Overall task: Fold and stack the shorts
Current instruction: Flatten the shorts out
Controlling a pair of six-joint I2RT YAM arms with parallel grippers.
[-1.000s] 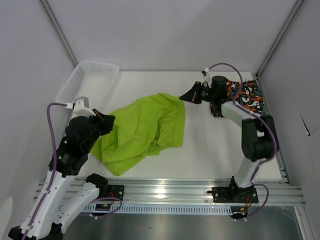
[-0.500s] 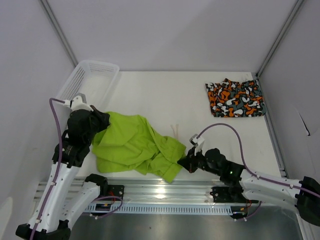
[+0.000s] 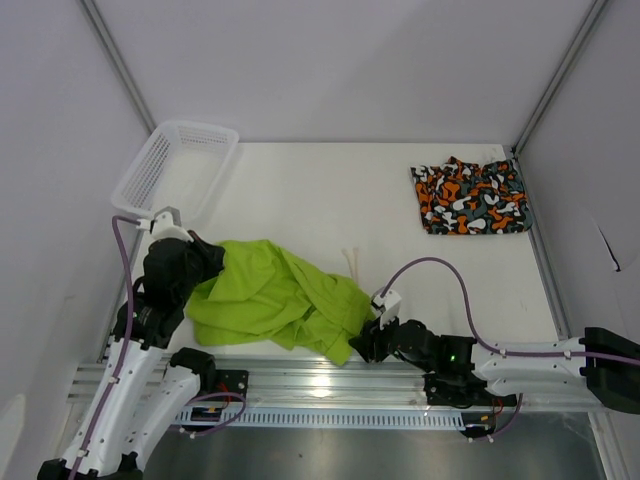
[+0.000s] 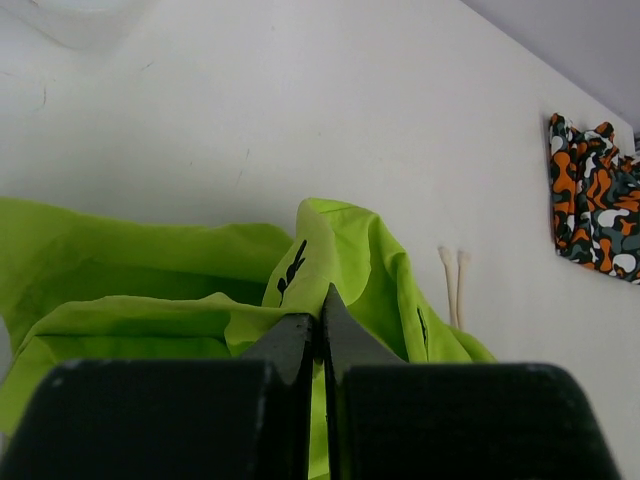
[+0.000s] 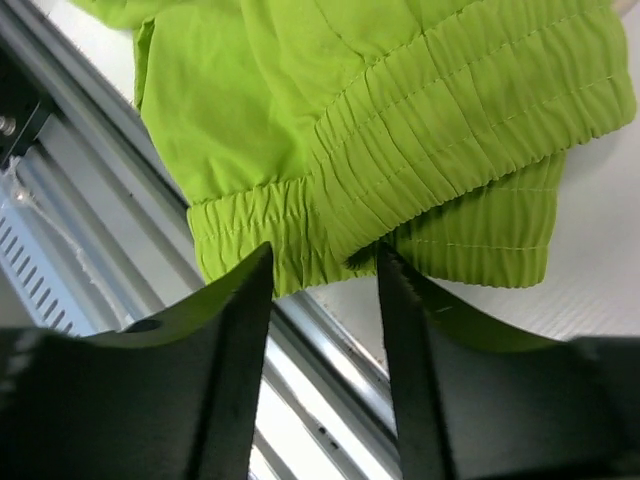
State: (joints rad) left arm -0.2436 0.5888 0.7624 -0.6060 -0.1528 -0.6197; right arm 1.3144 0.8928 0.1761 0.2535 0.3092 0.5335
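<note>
Top, left-wrist and right-wrist views of a two-pair folding task, taken partway through. The left claw (image 3: 208,260) is seen with its jaws pressed together on a raised fold of the lime green shorts (image 3: 270,295). In the wrist view the fabric climbs right up to the meeting fingertips, so a pinch on the cloth is judged likely. The right claw (image 3: 365,340) is shown with its jaws apart. The gathered elastic waistband (image 5: 450,130) lies directly ahead of the gap and is not clamped, and one corner of it is draped over the metal rail (image 5: 90,230) just below the claw. Between the two claws the green pair is spread as a rumpled heap, with layers overlapping unevenly, and its white drawstring (image 3: 350,262) trails on the table (image 3: 330,190) just beyond the right claw. The camo shorts (image 3: 470,197) are set well apart from both claws, far beyond the right one near the back corner, as a flat, compact patch; this pair is judged already folded. The white mesh basket (image 3: 140,175) is seen beyond the left claw, and nothing can be made out inside it. About half of the task is therefore judged complete. The green pair is yet to be flattened, folded and stacked with the camo pair.
</note>
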